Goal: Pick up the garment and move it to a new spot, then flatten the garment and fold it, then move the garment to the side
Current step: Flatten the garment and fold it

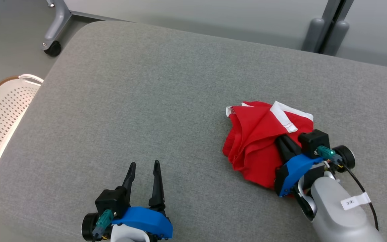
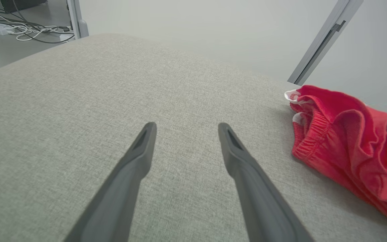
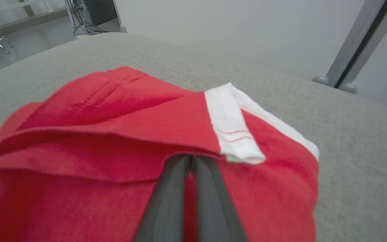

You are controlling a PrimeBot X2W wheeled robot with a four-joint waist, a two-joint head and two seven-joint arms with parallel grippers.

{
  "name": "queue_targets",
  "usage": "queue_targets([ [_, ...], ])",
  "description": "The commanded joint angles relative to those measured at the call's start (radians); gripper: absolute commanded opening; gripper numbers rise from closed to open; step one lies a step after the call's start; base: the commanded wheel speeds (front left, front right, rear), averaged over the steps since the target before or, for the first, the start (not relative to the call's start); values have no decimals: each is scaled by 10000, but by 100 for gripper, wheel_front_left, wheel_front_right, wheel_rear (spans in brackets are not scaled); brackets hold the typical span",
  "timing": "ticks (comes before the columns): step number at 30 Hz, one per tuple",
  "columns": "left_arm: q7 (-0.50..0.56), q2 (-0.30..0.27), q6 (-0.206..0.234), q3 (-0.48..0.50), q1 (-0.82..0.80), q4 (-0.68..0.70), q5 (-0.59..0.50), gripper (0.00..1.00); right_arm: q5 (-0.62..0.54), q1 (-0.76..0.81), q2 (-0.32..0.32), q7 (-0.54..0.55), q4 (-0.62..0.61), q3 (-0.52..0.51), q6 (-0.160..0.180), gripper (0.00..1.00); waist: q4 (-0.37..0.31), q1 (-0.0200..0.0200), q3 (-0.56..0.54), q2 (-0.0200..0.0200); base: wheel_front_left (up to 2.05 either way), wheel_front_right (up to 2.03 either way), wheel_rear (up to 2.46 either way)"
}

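- right gripper (image 3: pixel 190 160): jaws squeezed together, hardly any gap. The tips run in under a raised fold of the garment (image 1: pixel 252 141) and are hidden there. Cannot tell whether any cloth is pinched between them.
- garment: red, crumpled heap with white bands (image 3: pixel 230 131), lying on the grey cloth-covered table. It sits directly under and ahead of the right gripper. Most of the bulk spreads ahead and to that gripper's left. One white band is folded over on top, just right of the tips.
- right gripper's fingers (image 1: pixel 286 145): lying on the lower red layer, upper layer draped over their ends.
- left gripper (image 1: pixel 144 164): jaws spread wide, nothing between them, bare table beneath and ahead. Apart from the garment.
- seen from the left gripper, the garment is well off to its right and a bit ahead. A gathered elastic waistband (image 2: pixel 309 134) is on the edge facing it.
- the heap lies between the two grippers, hard against the right one and well clear of the left.
- perforated white basket (image 1: pixel 2 117): off the table's edge, far to the left gripper's left.
- caster leg (image 1: pixel 54 47): on the floor past the table, ahead-left of the left gripper.
- cables (image 2: pixel 29 32): on the floor, far ahead-left of the left gripper.
- grey post (image 1: pixel 328 30): beyond the table, ahead of the right gripper.
- white label (image 1: pixel 354 201): on the cable behind the right gripper, by the forearm.
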State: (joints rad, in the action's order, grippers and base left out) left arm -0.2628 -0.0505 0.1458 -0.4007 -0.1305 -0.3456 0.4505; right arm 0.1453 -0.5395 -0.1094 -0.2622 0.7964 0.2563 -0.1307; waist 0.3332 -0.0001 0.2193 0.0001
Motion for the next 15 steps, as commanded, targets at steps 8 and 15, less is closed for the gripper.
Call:
queue_targets([
  [8, -22, 3, 4, -392, -193, 183, 219, 100, 34, -1222, -194, -29, 610, 743, -2, 0, 833, 1, 66, -1, 0, 0, 0],
  [15, -22, 6, -1, -510, -67, 233, 306, 100, -167, -1801, -282, -29, 1792, 722, -2, 0, 1383, 1, 94, -1, 0, 0, 0],
])
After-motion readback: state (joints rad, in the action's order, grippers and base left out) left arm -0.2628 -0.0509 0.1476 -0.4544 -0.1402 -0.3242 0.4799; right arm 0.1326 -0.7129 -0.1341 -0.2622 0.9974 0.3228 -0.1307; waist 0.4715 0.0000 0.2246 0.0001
